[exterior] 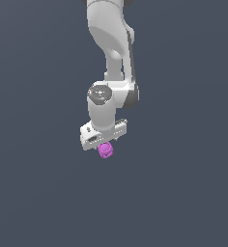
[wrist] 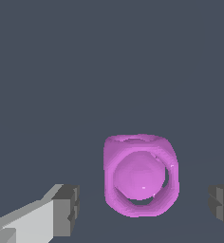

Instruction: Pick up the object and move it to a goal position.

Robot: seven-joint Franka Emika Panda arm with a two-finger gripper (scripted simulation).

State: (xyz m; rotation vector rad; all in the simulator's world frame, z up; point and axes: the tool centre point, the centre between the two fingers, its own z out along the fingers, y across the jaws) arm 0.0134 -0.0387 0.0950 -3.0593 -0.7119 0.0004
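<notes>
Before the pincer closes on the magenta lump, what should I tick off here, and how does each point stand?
1. Pincer open: ok, a dark finger pad sits each side with gaps.
2. Magenta lump between the fingers: ok in the wrist view.
3. Lump centred: not ok, it lies nearer one pad.
4. Pincer low enough: cannot tell; in the exterior view the lump pokes out just under the pincer.
5. Contact with the lump: none seen.
6. Goal position: cannot tell, no marker is visible.
</notes>
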